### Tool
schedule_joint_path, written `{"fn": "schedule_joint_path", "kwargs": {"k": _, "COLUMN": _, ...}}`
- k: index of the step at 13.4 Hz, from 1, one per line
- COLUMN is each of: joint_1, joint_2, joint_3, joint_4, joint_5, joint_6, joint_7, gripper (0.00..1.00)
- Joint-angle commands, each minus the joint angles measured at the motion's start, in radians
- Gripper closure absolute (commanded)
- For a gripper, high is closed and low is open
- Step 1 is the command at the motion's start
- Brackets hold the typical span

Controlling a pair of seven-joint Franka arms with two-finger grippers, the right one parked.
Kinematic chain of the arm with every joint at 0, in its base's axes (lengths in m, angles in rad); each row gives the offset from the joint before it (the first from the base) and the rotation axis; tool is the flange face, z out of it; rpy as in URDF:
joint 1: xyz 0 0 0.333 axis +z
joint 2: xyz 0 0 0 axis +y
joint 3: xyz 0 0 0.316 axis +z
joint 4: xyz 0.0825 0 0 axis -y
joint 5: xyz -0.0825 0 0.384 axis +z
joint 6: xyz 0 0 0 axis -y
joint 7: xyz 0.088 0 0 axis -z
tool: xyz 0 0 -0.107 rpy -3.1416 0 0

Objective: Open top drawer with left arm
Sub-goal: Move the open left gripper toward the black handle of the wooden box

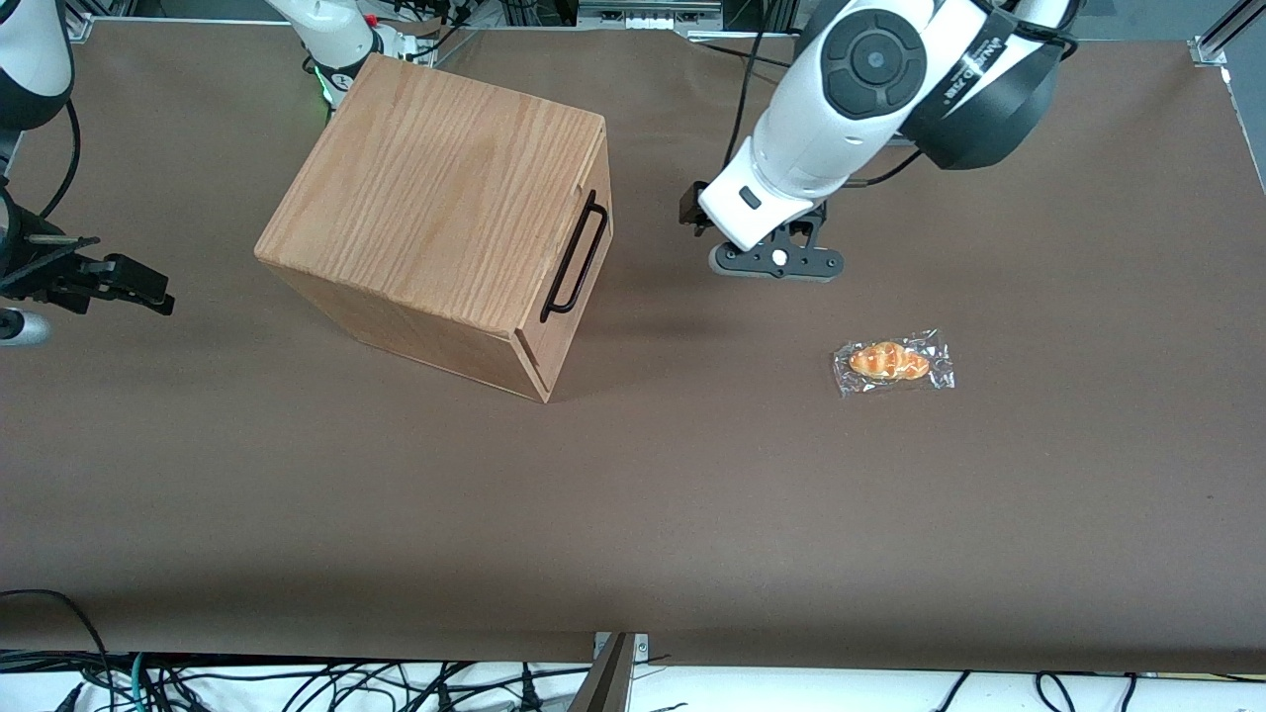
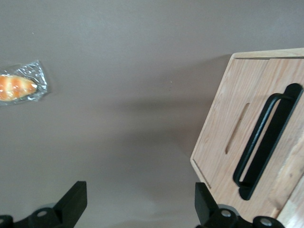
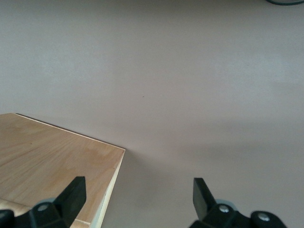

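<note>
Item 1: oak cabinet (image 1: 435,213) on my brown bench (image 1: 633,514), its top drawer (image 1: 584,222) closed, black bar handle (image 1: 576,259) facing the working arm. Item 2: my left arm (image 1: 851,89), gripper (image 1: 776,259) hovering beside the handle, apart from it, jaws spread wide, holding nothing. Item 3: wrapped bread roll (image 1: 892,362), nearer the front camera.

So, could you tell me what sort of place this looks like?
Probably a robotics lab bench: brown table cover, cables along its edge, oak cabinet, wrapped bread roll, and the left arm's open gripper hovering in front of the top drawer.
</note>
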Motion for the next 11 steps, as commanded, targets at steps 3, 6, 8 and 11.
{"fn": "schedule_joint_path", "kwargs": {"k": 3, "joint_1": -0.083, "joint_2": 0.105, "joint_3": 0.011, "joint_4": 0.139, "joint_5": -0.022, "joint_6": 0.008, "joint_7": -0.101, "gripper": 0.00}}
{"fn": "schedule_joint_path", "kwargs": {"k": 6, "joint_1": -0.111, "joint_2": 0.133, "joint_3": 0.011, "joint_4": 0.139, "joint_5": -0.022, "joint_6": 0.063, "joint_7": -0.130, "gripper": 0.00}}
{"fn": "schedule_joint_path", "kwargs": {"k": 8, "joint_1": -0.115, "joint_2": 0.151, "joint_3": 0.011, "joint_4": 0.141, "joint_5": -0.023, "joint_6": 0.094, "joint_7": -0.139, "gripper": 0.00}}
{"fn": "schedule_joint_path", "kwargs": {"k": 11, "joint_1": -0.146, "joint_2": 0.185, "joint_3": 0.011, "joint_4": 0.141, "joint_5": -0.022, "joint_6": 0.149, "joint_7": -0.186, "gripper": 0.00}}
